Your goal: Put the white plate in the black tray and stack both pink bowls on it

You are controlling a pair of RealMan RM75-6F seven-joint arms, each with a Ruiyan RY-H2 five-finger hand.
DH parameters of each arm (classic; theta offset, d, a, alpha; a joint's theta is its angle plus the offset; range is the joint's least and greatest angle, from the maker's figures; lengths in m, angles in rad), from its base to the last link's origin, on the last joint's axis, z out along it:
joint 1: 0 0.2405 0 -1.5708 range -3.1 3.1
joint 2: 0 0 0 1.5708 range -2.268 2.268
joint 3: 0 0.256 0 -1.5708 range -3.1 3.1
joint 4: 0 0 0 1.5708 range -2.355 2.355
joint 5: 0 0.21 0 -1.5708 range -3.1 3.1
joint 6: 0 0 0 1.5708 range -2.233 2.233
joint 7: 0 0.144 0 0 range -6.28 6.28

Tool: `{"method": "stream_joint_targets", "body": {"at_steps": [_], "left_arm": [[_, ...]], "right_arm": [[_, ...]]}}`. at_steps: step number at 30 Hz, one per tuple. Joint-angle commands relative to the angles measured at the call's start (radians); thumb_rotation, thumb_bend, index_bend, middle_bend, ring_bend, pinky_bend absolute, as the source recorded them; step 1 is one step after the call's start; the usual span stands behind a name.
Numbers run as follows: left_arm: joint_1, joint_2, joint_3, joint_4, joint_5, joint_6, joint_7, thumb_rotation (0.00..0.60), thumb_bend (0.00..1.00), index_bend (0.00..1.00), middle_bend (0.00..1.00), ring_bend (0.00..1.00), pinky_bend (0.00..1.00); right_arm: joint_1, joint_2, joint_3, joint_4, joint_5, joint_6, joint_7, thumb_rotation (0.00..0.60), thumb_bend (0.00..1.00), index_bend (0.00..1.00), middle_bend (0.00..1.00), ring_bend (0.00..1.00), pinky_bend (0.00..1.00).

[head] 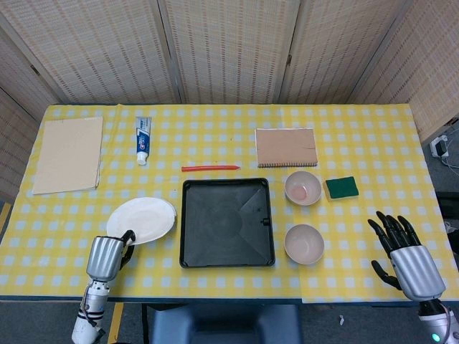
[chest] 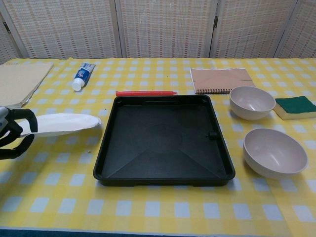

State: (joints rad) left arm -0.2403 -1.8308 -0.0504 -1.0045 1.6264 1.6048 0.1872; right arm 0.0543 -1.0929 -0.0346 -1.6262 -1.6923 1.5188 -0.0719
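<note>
My left hand (head: 107, 256) (chest: 11, 134) pinches the near-left rim of the white plate (head: 143, 219) (chest: 61, 124). The plate hangs lifted off the cloth, nearly level, just left of the black tray (head: 226, 223) (chest: 163, 139). Nothing lies in the tray. Two pink bowls stand right of the tray, one further back (head: 303, 188) (chest: 252, 102) and one nearer (head: 303, 244) (chest: 274, 152). My right hand (head: 407, 260) hovers open with fingers spread near the table's front right corner, seen only in the head view.
A green sponge (head: 342, 188) (chest: 296, 107) lies beside the far bowl. Behind the tray are a red pen (head: 210, 168) (chest: 146, 93) and a brown notebook (head: 287, 147). A toothpaste tube (head: 143, 140) and a beige folder (head: 68, 154) sit at the back left.
</note>
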Motion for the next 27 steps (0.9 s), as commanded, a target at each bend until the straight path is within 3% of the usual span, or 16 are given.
{"method": "stream_joint_targets", "body": {"at_steps": [1,11,18,27], "left_arm": [[-0.004,0.017,-0.018,-0.019,0.034,0.063,-0.011,0.6,0.61,0.64,1.0,1.0,1.0],[-0.023,0.06,-0.038,-0.131,0.091,0.138,0.041,0.6,0.61,0.64,1.0,1.0,1.0],[-0.055,0.038,-0.005,-0.22,0.157,0.103,0.143,0.6,0.61,0.64,1.0,1.0,1.0],[-0.128,-0.053,-0.019,-0.224,0.174,0.002,0.203,0.6,0.61,0.64,1.0,1.0,1.0]], "right_arm": [[0.0,0.004,-0.002,-0.006,0.001,-0.004,-0.002,0.6,0.36,0.0,0.0,0.0,0.0],[-0.011,0.007,-0.013,-0.011,-0.02,0.018,0.006,0.6,0.36,0.0,0.0,0.0,0.0],[-0.015,0.012,-0.019,-0.011,-0.034,0.026,0.018,0.6,0.36,0.0,0.0,0.0,0.0],[-0.02,0.025,-0.027,-0.005,-0.053,0.043,0.048,0.6,0.36,0.0,0.0,0.0,0.0]]}}
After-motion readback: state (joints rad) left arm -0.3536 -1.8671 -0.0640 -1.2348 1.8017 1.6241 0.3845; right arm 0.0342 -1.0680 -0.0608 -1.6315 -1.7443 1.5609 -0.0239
